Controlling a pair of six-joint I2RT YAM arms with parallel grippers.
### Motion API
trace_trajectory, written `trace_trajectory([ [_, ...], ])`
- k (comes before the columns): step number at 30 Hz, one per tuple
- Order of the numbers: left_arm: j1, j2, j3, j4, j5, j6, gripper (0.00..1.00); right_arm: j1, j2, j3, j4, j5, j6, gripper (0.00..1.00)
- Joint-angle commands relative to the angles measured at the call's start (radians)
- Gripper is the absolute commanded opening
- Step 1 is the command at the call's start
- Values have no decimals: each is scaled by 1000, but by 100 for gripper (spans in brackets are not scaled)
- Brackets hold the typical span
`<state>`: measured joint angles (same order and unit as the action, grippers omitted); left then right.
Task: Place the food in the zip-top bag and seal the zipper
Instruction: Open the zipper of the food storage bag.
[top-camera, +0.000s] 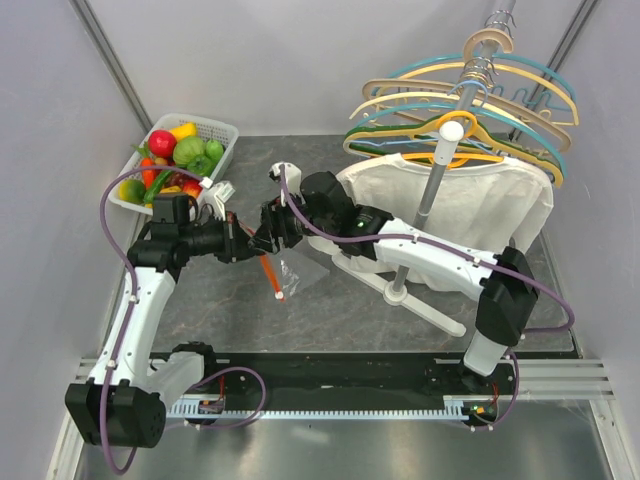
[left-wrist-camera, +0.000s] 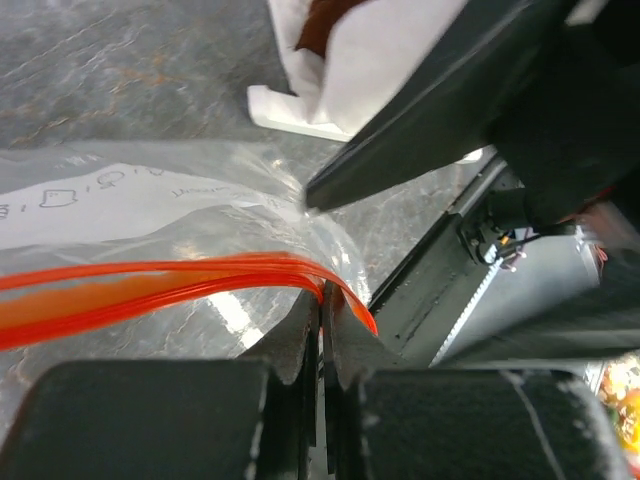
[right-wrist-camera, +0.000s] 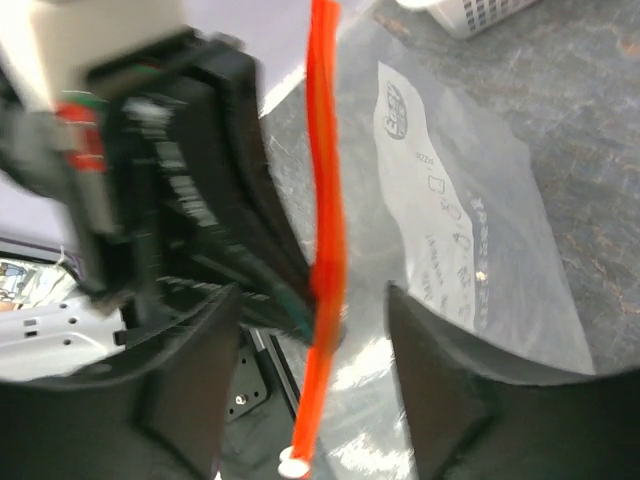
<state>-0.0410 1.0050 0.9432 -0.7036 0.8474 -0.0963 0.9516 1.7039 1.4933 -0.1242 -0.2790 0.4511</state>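
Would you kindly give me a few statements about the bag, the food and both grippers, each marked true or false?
1. The left gripper is shut on the zipper. True.
2. The right gripper is clamped shut on the zipper. False: its jaws stand open, one on each side of the strip.
3. The food is inside the zip-top bag. False: it lies in the white basket.
4. Hangers hang on a rack at the right of the table. True.
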Motion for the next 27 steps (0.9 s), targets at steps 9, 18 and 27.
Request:
trace_trajectory([
  [9, 0, -89, -41, 65, 140, 35, 2, -28, -76, -62, 118, -55, 90, 54],
  [18, 0, -108, -44, 79, 225, 59, 2, -59, -58, -76, 169, -167, 213, 46],
  [27, 0, -164, -63, 119, 286, 56, 2, -77, -62, -111, 221, -221, 276, 34],
])
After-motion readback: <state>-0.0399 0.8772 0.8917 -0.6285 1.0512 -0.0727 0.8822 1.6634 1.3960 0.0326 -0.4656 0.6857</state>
